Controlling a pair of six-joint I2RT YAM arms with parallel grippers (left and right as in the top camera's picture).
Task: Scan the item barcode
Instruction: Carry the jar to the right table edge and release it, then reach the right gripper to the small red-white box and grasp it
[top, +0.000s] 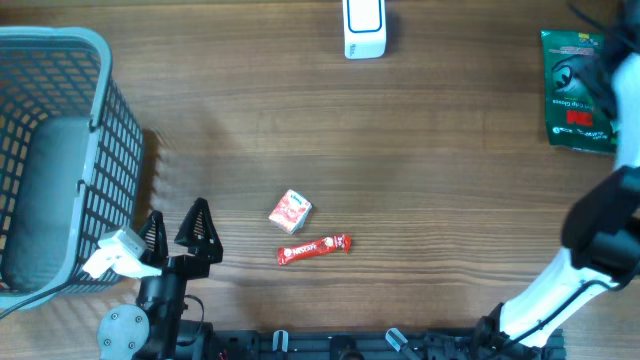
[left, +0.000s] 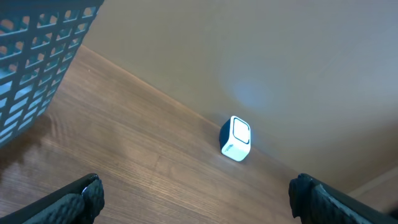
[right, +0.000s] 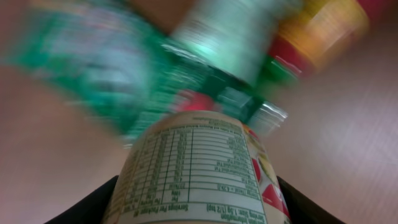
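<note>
The cylindrical container with a pale printed nutrition label (right: 193, 168) sits between the two dark fingers of the right tool (right: 196, 208). One finger presses on each side of it, so this tool is closed on the container. The label with its table of small text faces the right wrist camera. I cannot find a barcode on this side. In the overhead view the right arm reaches to the far right edge of the brown wooden surface (top: 420, 150), and there the arm covers the container.

Just behind the container the right wrist view shows a green foil packet (right: 93, 68), strongly blurred. Some yellow and red shapes near it are too blurred to name. From above, the same green packet (top: 577, 90) lies flat at the far right of the surface, partly under the arm.

The small white box-shaped scanner (top: 364, 28) stands at the far edge of the surface, near the middle, well apart from the right tool. In the left wrist view its square front (left: 236, 138) glows white.

Near the middle of the surface lie a small red and white carton (top: 290, 211) and, just beside it, a thin red stick sachet (top: 314, 248).

The left tool (top: 176, 217) is at the near left, wide open and holding nothing. It is next to the grey-blue plastic mesh basket (top: 60, 150).
</note>
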